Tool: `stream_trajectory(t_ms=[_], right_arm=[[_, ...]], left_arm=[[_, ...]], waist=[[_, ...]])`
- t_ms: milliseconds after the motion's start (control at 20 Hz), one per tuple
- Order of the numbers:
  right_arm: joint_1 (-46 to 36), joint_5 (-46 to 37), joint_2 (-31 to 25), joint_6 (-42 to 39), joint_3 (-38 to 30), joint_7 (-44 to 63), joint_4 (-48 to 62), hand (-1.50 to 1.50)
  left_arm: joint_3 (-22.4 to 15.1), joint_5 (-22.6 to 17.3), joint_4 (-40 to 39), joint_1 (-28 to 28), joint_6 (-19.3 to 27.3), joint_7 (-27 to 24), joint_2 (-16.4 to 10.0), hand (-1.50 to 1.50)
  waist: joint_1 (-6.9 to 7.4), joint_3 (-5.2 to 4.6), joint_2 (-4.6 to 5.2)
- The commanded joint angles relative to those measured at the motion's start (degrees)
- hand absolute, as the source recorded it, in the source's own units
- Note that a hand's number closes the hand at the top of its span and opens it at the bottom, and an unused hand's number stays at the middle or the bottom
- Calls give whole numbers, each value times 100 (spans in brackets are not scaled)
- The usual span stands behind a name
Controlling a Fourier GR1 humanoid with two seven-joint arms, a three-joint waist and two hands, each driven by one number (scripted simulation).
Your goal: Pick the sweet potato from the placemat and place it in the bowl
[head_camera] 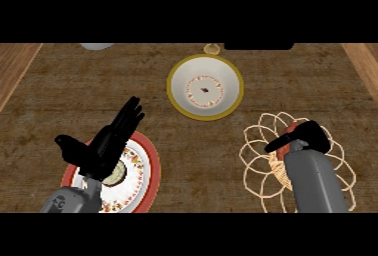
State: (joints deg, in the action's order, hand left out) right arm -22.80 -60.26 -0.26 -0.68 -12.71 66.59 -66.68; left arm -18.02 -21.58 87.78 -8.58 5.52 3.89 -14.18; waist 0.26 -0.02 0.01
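The sweet potato (293, 129) shows only as a reddish-orange sliver on the lacy cream placemat (258, 150) at the right. My right hand (306, 134) sits over it with fingers and thumb curled round it, hiding most of it. The bowl (204, 87), white inside with a yellow rim and a patterned centre, stands at the upper middle of the counter, up and to the left of that hand. My left hand (107, 142) rests open at the left, fingers straight and pointing up-right, above a red-rimmed plate.
A red-rimmed patterned plate (144, 170) lies under the left hand. A pale round object (97, 46) and a small yellowish item (212, 48) sit at the far edge. A dark object (258, 46) lies at the top. Wooden strips border both sides.
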Motion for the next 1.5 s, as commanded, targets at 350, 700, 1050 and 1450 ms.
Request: stream_trajectory(t_ms=[350, 700, 1050, 1450], right_arm=[[-54, -352, 21, 716, 186, -13, 631, 150], [-363, -575, 21, 756, 223, 9, 1041, 150], [-779, -447, 19, -680, 3000, -2443, 774, 150], [-550, 77, 25, -412, 5946, -2860, -615, 150]], left_arm=[[347, 225, -31, -132, -148, 289, 272, 0], [726, 111, -160, -205, -581, 292, 116, 0], [48, 319, 79, -231, -527, 448, 442, 0], [316, 351, -117, -112, -429, 299, 371, 0]], waist=[[-13, 2, 4], [-3, 2, 9], [885, 15, 57], [301, 3, -26]])
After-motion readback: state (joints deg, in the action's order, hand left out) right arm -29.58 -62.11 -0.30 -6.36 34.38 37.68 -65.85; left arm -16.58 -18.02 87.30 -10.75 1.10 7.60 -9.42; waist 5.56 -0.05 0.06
